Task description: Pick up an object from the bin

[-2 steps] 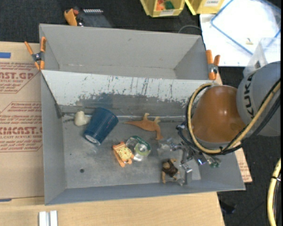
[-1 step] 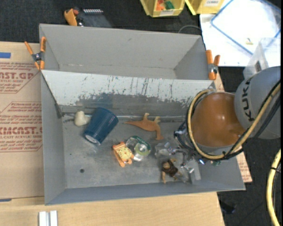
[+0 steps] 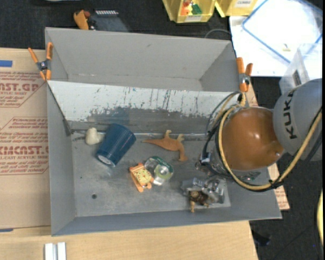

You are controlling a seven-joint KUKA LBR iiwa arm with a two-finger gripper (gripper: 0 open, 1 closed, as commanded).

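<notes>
While pincer (image 3: pixel 205 190) hangs low, bin (image 3: pixel 151 53) near-right corner

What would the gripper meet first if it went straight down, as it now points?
Most likely the bin floor at the view's lower right, under the gripper. A small brownish thing may lie there first; depth is unclear.

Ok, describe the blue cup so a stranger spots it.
In the bin, find the back wall's left part. Before it lies the cup, on its side. It alone is dark blue, bigger than the cream lump and orange toy flanking it.
</notes>
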